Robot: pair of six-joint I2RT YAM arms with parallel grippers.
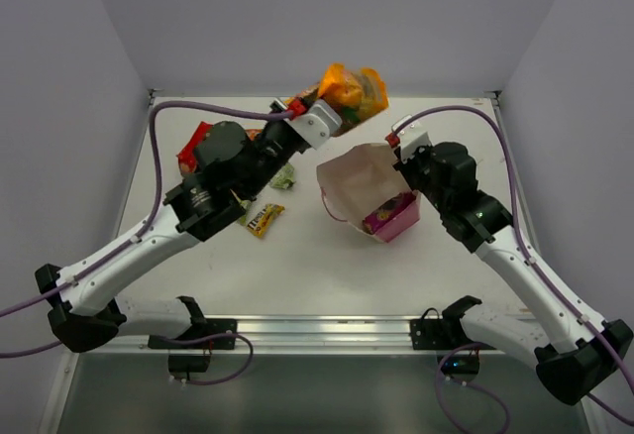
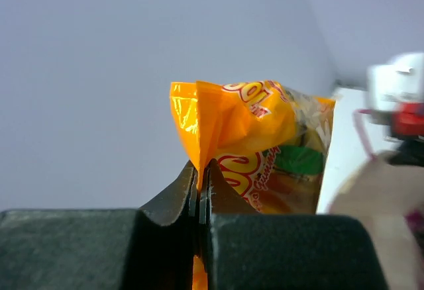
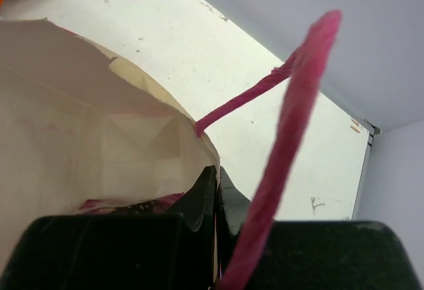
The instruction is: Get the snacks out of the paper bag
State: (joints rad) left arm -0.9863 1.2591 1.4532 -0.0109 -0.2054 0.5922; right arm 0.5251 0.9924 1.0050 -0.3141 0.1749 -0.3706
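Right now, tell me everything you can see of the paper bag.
The paper bag is cream inside, pink on its lower outer side, with thin pink cord handles. It sits on the table, right of centre, with its mouth open and tipped toward the overhead camera. The right claw is shut on its rim, pinching the creased paper wall. A magenta packet lies inside at the bottom.

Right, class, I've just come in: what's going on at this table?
The left claw is shut on an orange packet, holding it up over the far side of the table. The right claw pinches the rim of the bag. Inside it shows what looks like a pink packet. A red packet, a pale green one and a yellow bar lie on the table.
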